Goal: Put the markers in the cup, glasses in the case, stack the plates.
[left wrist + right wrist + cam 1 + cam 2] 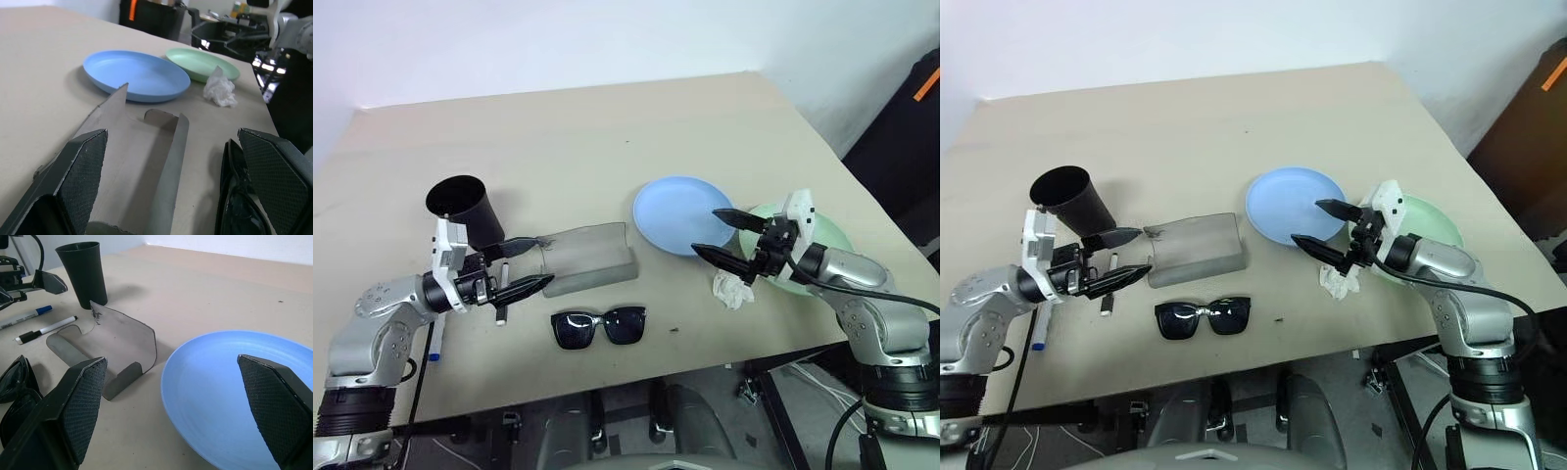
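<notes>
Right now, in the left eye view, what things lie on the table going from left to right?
Blue-capped marker → black cup → grey glasses case → sunglasses → light blue plate → crumpled white tissue → mint green plate.

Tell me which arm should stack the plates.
Right, probably. The right gripper hangs open over the near edge of the blue plate, with the green plate just beside that arm. The left gripper is open across the table by the case and cup.

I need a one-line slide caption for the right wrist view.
Open right claw over the light blue plate, facing the open grey case, black cup and two markers.
</notes>
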{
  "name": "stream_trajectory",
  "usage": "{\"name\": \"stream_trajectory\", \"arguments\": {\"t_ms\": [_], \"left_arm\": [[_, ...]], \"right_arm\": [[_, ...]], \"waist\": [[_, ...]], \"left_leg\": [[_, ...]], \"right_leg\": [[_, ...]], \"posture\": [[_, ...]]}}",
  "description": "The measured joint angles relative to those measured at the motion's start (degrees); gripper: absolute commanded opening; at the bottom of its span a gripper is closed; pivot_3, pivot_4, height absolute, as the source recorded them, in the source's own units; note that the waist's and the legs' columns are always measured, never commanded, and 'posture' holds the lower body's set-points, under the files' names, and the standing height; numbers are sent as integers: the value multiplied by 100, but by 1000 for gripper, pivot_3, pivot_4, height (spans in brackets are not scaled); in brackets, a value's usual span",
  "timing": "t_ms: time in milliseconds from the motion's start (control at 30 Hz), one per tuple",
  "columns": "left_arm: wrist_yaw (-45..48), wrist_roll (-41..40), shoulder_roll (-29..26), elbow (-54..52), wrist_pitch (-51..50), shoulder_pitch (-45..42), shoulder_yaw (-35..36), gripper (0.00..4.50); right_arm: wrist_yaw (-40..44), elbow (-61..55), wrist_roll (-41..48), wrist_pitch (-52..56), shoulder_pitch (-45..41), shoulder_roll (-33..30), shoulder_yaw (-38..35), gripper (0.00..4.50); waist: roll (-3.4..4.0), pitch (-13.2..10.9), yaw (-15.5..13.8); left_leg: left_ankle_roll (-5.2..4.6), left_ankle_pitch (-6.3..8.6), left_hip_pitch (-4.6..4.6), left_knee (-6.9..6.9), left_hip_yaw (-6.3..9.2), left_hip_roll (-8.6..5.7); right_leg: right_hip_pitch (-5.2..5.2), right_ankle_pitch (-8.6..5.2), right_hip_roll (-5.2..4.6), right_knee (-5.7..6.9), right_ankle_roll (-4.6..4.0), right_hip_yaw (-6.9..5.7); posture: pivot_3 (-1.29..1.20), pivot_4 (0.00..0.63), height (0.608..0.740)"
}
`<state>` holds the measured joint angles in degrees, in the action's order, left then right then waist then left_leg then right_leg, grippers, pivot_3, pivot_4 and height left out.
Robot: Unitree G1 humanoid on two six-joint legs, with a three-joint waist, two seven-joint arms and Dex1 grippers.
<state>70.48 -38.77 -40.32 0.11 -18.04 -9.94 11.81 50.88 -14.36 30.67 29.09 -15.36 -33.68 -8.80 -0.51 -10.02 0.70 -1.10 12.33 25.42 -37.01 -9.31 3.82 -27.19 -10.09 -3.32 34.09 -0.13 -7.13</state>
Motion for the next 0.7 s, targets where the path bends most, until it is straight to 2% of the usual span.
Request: {"name": "stream_trajectory", "arguments": {"t_ms": [367,567,700], "left_arm": [[330,401,336,914,364,-1047,-232,4460],[350,459,507,922,385,-1097,-324,4460],[416,531,624,933,448,-1093,-425,4460]], "right_arm": [[-280,-99,-9,-158,210,-49,-113,4500],[-333,-97,13,-130,216,-240,-282,4500],[-433,-188,261,528,501,-624,-493,4500]], "waist": [[-1,0,-8],[-1,0,-10],[-2,0,-38]], "left_leg": [[-2,-1,2,-8,1,-2],[-2,-1,1,-16,2,-2],[-3,-2,0,-20,5,-4]], "right_leg": [[4,0,-1,6,0,-2],[7,1,-1,11,1,-2],[12,0,-4,12,0,-3]], "posture": [[0,150,740],[0,150,740],[0,150,740]]}}
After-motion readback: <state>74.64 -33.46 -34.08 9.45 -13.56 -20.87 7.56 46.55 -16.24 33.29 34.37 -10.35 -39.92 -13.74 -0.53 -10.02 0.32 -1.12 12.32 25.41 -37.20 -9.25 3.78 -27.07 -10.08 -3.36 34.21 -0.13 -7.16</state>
